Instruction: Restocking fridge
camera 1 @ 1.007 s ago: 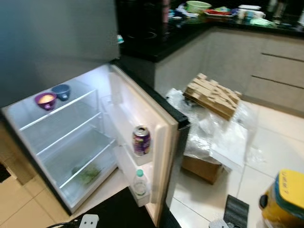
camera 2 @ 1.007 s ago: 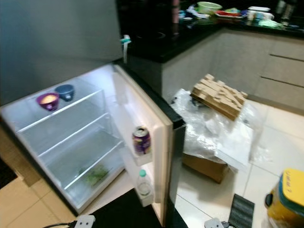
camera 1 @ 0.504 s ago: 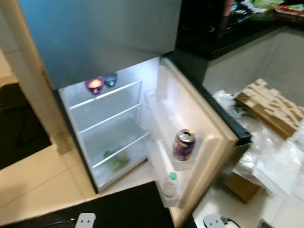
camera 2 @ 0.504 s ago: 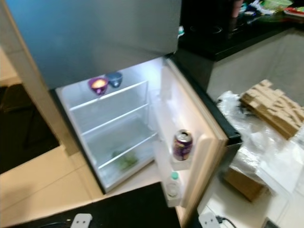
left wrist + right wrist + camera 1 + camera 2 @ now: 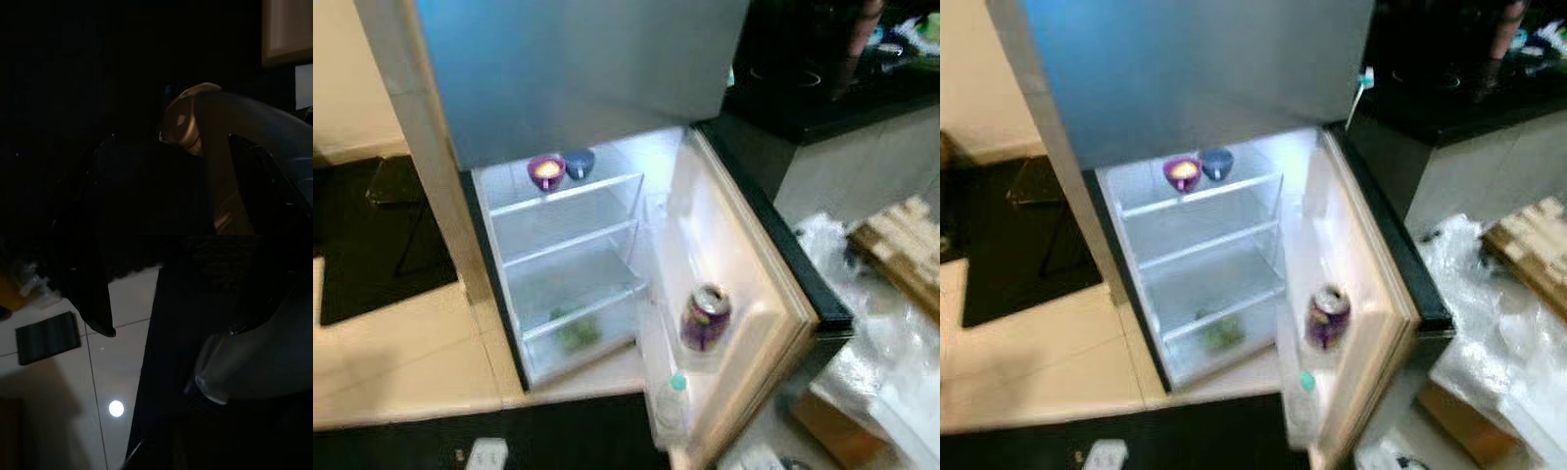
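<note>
- Fridge [image 5: 607, 245]: lower door [image 5: 744, 294] swung wide, interior lit; since a second ago the view has swung left and now faces it squarely, so I judge the approach nearly done.
- Contents: purple bowl [image 5: 546, 171] and blue bowl [image 5: 578, 162] on top shelf; greens [image 5: 576, 333] at bottom; can [image 5: 705, 316] and bottle [image 5: 674, 403] in door racks.
- Left gripper [image 5: 161, 186]: hanging in shade, well short of the fridge; finger state cannot be told.
- Right gripper [image 5: 100, 308]: moving over floor tiles; finger state cannot be told.

Purple can [image 5: 705, 318], purple bowl [image 5: 546, 171], blue bowl [image 5: 578, 163], grey fridge [image 5: 578, 69].
</note>
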`<state>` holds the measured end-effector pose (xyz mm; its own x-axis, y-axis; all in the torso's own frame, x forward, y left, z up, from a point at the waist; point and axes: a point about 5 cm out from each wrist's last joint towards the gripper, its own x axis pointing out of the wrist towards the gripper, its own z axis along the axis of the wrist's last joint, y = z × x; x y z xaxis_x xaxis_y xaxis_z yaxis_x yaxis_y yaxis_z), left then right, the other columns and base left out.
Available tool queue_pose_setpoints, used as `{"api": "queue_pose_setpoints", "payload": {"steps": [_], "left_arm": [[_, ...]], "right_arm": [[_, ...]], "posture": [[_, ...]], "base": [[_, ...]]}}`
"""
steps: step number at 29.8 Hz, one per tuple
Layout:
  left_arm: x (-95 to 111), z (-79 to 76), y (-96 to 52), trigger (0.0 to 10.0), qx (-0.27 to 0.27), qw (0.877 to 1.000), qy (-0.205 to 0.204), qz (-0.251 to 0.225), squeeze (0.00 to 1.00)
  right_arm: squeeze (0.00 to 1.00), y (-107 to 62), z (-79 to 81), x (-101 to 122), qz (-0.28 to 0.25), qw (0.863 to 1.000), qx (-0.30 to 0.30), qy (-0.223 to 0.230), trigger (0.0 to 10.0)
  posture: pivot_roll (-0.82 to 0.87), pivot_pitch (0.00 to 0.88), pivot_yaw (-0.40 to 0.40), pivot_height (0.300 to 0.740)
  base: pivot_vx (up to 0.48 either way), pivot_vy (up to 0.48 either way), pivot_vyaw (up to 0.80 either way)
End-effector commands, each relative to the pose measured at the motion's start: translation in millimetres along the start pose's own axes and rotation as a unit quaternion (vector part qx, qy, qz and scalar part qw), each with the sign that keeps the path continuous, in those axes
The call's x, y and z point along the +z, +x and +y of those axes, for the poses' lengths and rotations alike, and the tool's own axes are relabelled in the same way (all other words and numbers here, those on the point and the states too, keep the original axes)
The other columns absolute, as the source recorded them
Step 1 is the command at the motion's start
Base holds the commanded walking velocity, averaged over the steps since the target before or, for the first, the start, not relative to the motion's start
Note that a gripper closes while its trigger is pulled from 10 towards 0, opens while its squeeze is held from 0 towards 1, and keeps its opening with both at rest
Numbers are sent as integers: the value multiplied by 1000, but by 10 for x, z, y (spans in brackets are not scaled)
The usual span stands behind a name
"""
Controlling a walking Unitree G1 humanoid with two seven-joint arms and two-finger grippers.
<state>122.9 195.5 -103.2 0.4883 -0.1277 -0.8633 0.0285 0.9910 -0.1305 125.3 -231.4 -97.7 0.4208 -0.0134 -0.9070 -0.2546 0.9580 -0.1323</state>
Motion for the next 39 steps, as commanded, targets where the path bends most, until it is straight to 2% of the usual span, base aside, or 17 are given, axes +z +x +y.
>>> {"api": "queue_pose_setpoints", "payload": {"steps": [1,5,8,11,12,15,17,18,20,21,25,27,30,32,37,39], "left_arm": [[-71,-48,1,10000,-8,1000,1,16,0],[-72,-47,0,10000,-8,1000,2,17,0],[-71,-45,0,10000,-8,1000,2,17,0],[-72,-45,0,10000,-8,1000,3,17,0],[-72,-45,0,10000,-8,1000,3,17,0],[-69,-44,0,10000,-8,1000,4,17,0],[-70,-41,-1,10000,-7,1000,4,17,0],[-70,-41,-1,10000,-7,1000,4,17,0],[-72,-38,-2,10000,-6,1000,5,17,0],[-72,-38,-2,10000,-6,1000,5,17,0],[-73,-30,-4,10000,-6,1000,9,18,0],[-68,-28,-4,10000,-6,1000,10,17,0],[-65,-27,-3,10000,-6,1000,10,17,0],[-43,-17,-2,10000,-2,1000,8,10,0],[18,25,-3,10000,8,1000,-19,-9,0],[37,64,-9,10000,15,1000,-23,-11,0]], "right_arm": [[0,-1,29,-35,6,1000,2,7,10000],[0,-3,17,-39,6,1000,-3,5,10000],[0,-16,-69,-34,-3,999,-35,33,10000],[0,-58,-316,20,-19,993,-96,71,10000],[0,-58,-316,20,-19,993,-96,71,10000],[0,-96,-496,83,-30,987,-140,72,10000],[0,-124,-626,187,-56,979,-167,103,10000],[0,-124,-626,187,-56,979,-167,103,10000],[0,-143,-705,304,-91,971,-170,140,10000],[0,-143,-705,304,-91,971,-170,140,10000],[0,-180,-817,575,-173,949,-138,224,10000],[0,-207,-873,689,-205,939,-126,245,10000],[0,-214,-889,709,-210,937,-126,248,10000],[0,-238,-933,777,-232,929,-113,267,10000],[0,-246,-940,811,-244,925,-98,273,10000],[0,-242,-901,853,-261,921,-63,282,10000]], "posture": [[71,0,-23,740],[70,0,-22,740],[70,0,-22,740],[66,0,-21,740],[66,0,-21,740],[67,0,-23,740],[68,0,-23,740],[68,0,-23,740],[68,0,-23,740],[68,0,-23,740],[65,0,-21,740],[67,0,-25,740],[67,0,-25,740],[66,0,-24,740],[65,0,-25,740],[66,0,-23,740]], "base": [[0,0,0],[0,0,0],[0,0,0],[0,0,0],[0,0,0],[0,0,0],[0,0,0],[0,0,0],[0,0,0],[0,0,0],[0,0,0],[0,0,0],[0,0,0],[0,0,0],[0,0,0],[0,0,0]]}}
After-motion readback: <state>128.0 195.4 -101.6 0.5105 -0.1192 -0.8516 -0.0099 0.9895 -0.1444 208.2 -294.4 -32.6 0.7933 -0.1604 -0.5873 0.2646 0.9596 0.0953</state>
